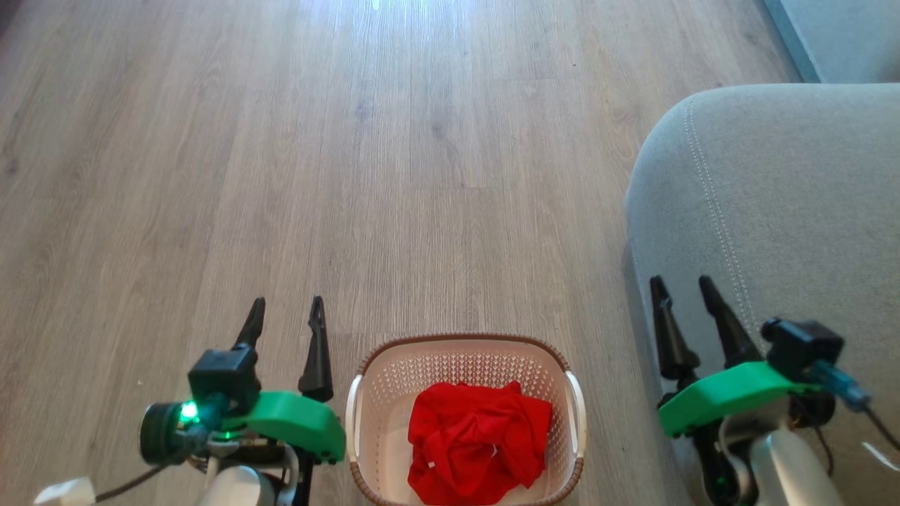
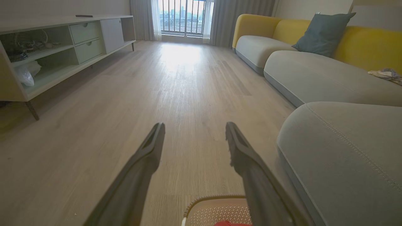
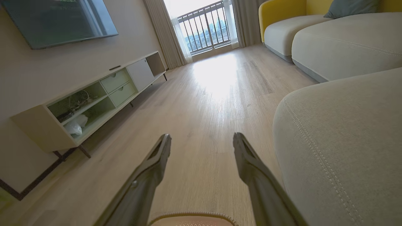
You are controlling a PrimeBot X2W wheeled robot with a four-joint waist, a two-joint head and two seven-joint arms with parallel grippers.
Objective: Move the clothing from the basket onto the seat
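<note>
Inside the perforated basket, clothing lies crumpled; left tool and right tool gape empty.

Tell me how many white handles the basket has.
2. The left handle and the right handle sit on opposite sides of the basket. None seems hidden.

Cream basket on the wooden floor, crumpled red clothing inside, grey seat to its right, left end effector and right end effector both spread, empty
</note>
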